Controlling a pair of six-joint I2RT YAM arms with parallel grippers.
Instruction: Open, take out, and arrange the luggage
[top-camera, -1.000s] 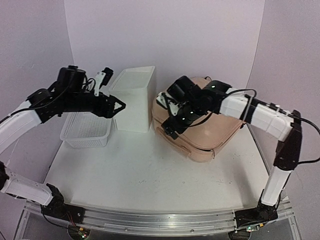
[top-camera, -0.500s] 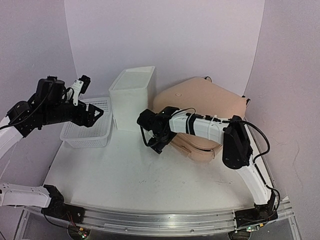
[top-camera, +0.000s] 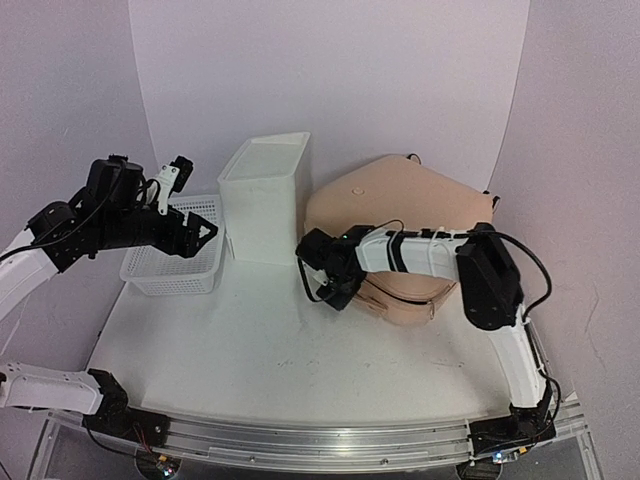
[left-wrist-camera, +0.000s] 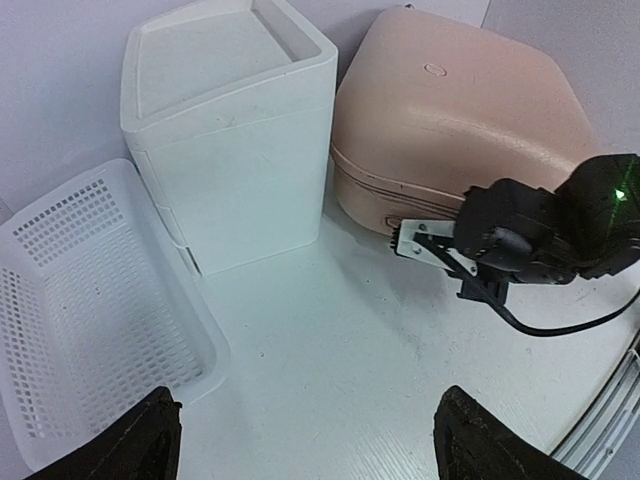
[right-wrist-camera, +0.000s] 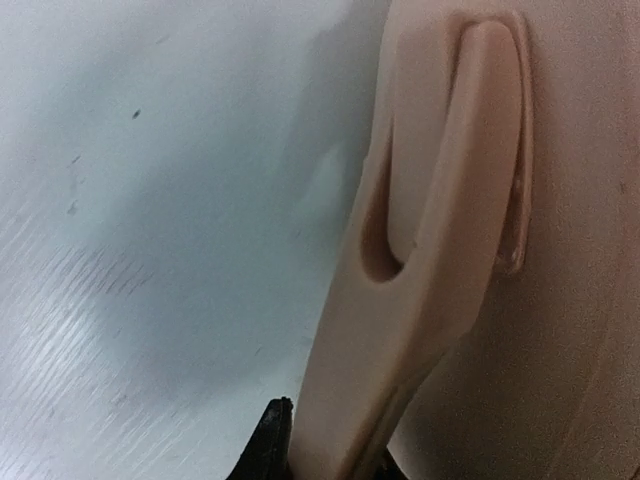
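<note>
The luggage is a peach-pink hard-shell case lying closed at the back right of the table, and it also shows in the left wrist view. My right gripper is at its front left side. In the right wrist view the peach handle runs down between the black fingers, and my right gripper is shut on it. My left gripper hovers open over the basket's right edge. Nothing lies between its fingertips.
A white plastic drawer box stands just left of the luggage. A white mesh basket sits at the far left beside it. White table surface spreads in front of them. Purple walls close in the back and both sides.
My right arm came down from the luggage's top to its front left side and shut on the handle. My left arm drew back to the left and stayed open.
</note>
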